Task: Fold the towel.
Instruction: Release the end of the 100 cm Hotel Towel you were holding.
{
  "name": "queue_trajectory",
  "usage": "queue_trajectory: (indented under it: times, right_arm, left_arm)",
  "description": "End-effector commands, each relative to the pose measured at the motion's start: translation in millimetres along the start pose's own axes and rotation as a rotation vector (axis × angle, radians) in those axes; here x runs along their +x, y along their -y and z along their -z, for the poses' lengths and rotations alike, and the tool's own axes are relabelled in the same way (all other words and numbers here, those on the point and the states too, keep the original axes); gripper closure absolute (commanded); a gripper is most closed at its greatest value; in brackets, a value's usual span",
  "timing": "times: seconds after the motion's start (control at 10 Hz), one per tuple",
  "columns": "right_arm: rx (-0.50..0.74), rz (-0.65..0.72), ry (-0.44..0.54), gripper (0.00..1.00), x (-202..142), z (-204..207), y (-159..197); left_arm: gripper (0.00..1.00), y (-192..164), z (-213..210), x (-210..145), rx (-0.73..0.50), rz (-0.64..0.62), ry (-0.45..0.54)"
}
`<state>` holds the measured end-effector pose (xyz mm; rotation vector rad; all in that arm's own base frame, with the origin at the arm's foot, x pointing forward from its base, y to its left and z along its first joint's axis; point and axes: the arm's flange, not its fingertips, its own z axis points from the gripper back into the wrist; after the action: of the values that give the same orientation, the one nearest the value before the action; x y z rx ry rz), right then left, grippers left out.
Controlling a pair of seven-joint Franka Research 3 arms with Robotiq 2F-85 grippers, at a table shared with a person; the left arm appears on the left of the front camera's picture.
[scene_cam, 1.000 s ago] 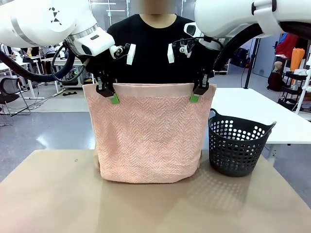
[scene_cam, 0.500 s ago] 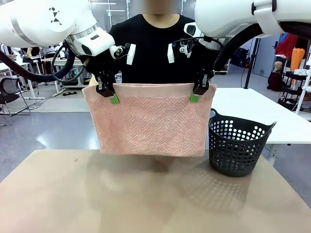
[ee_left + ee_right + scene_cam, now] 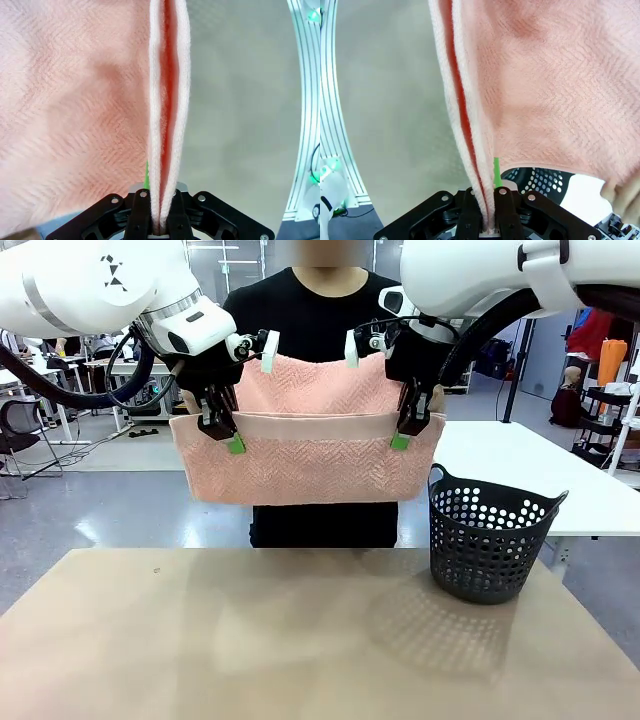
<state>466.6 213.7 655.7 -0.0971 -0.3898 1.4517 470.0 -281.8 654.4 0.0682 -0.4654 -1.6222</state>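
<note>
The salmon-pink herringbone towel (image 3: pixel 310 462) hangs in the air across the middle of the front view, above the table. My left gripper (image 3: pixel 224 436) is shut on its upper left corner and my right gripper (image 3: pixel 408 434) is shut on its upper right corner. Behind the grippers, the towel's other end stands up to chest height in front of the person, whose hand (image 3: pixel 187 403) shows at the left corner. In the left wrist view my left gripper (image 3: pixel 160 226) pinches a doubled edge of the towel (image 3: pixel 75 100). In the right wrist view my right gripper (image 3: pixel 487 224) pinches the towel (image 3: pixel 560 75) the same way.
A dark grey perforated basket (image 3: pixel 490 540) stands on the brown table (image 3: pixel 300 640) at the right, just under the towel's right end, and its rim (image 3: pixel 540 177) shows in the right wrist view. A white table (image 3: pixel 520 465) stands behind it. The person stands close behind the towel.
The towel's lower end has left the table and risen behind the grippers, now standing above them. Both grippers have stayed in place, shut on the top corners.
</note>
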Motion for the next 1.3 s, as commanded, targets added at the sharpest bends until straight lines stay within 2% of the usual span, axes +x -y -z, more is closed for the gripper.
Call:
queue_trajectory:
  times: [0.0,1.2]
  right_arm:
    - [-0.008,-0.004,-0.01,1.0,-2.0,-1.4,1.0]
    - [-0.008,-0.004,-0.01,1.0,-2.0,-1.4,1.0]
  left_arm:
    - [1.0,-0.2,-0.5,-0.2,0.001,-0.001,0.001]
    - [1.0,-0.2,-0.5,-0.2,0.001,-0.001,0.001]
